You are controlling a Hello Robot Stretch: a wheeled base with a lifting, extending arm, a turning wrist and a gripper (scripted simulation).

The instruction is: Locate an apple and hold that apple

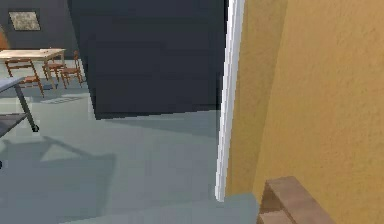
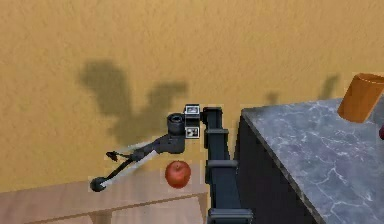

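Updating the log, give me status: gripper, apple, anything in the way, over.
Gripper out by the yellow wall, load unknown. Apple beside the arm, by wooden ledge. Marble counter close beside the arm.

Arm side view: bright, even light on ochre wall [image 2: 60, 60]. Broad soft shadow on that wall just above gripper [image 2: 104, 169]; fainter shadows farther right of it, over marble countertop [image 2: 300, 140]. Forward view dimmer: dark blue wall [image 1: 150, 60] in shade, long grey shadows across floor [image 1: 130, 170].

Dark square arm [image 2: 222, 172], thin-fingered claw [image 2: 104, 170]
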